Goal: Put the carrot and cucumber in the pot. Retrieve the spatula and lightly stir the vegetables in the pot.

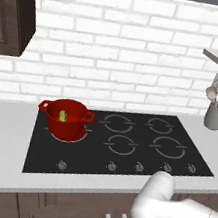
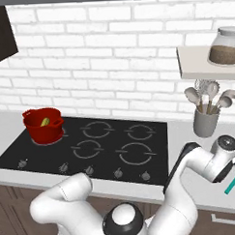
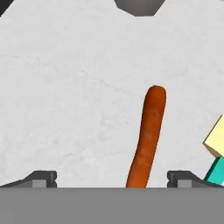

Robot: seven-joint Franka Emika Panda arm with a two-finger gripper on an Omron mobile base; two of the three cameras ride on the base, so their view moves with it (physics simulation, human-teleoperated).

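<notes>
From the hand view I see my gripper [image 3: 112, 179] spread wide, its two dark fingertips [image 3: 41, 178] standing well apart with nothing clamped between them. The carrot [image 3: 148, 135] lies on the pale grey counter [image 3: 65, 87] in the gap between them, nearer the right tip, running away from the hand; its near end is cut off by the bottom of the picture, so I cannot tell whether it touches a finger. Just beside it on the right lies the spatula [image 3: 216, 153], of which I get only the tan flat end and a bit of teal handle at the picture's edge. In the right base view the arm bends down over the counter right of the cooktop [image 2: 91, 144], and the hand itself is hidden behind the wrist; the spatula pokes out beyond it. Farther back stands a grey utensil holder [image 2: 206, 121] with metal spoons and ladles, and above it a shelf [image 2: 194, 67] carrying a glass jar [image 2: 224, 46]. Far across the cooktop, on the leftmost burner, sits the red pot [image 1: 67, 118] with the cucumber [image 1: 62, 116] already inside. A white brick wall [image 1: 122, 47] closes the scene.
</notes>
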